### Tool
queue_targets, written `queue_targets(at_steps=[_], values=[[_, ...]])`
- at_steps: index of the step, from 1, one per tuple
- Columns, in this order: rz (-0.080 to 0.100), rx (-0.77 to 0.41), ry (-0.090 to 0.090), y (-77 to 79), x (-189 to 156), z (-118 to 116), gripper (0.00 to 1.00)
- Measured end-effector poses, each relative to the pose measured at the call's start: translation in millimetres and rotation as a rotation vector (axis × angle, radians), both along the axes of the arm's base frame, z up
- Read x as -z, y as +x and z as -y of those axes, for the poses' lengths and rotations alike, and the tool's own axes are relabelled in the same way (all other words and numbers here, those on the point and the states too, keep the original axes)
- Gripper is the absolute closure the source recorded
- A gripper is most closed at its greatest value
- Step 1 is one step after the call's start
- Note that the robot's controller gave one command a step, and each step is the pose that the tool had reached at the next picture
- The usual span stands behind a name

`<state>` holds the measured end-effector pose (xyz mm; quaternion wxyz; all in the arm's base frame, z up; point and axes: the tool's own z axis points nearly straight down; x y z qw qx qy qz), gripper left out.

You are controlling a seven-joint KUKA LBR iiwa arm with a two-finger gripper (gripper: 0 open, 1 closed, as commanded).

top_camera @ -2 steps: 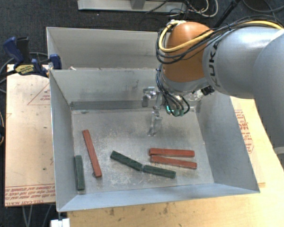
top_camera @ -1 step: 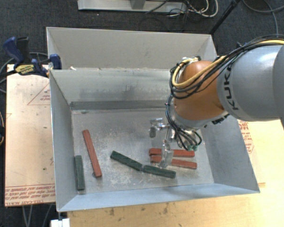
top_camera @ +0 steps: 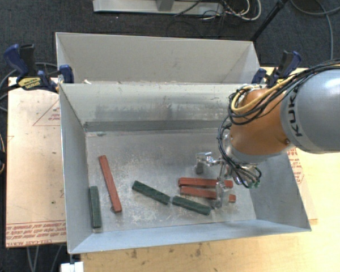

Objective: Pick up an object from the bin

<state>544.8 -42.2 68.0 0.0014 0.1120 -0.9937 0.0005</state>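
Red bars [top_camera: 195,182], a pair lying side by side on the right of the bin [top_camera: 158,103] floor, had the gripper [top_camera: 220,190] down at their right ends. I couldn't tell if it was open or closed. Dark green bars [top_camera: 152,192] lay just to the left.

Arm [top_camera: 320,115] reaches from right, claw [top_camera: 220,191] low, pointing down.
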Motion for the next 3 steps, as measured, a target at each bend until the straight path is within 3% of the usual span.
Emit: queue_targets(at_steps=[1,2,3], values=[[0.005,-0.003,0.003,1.6,-3,-3,1.00],[0.007,-0.273,0.002,-17.7,-2,29,1.00],[0.012,-0.128,0.000,-40.0,-141,42,1.00]])
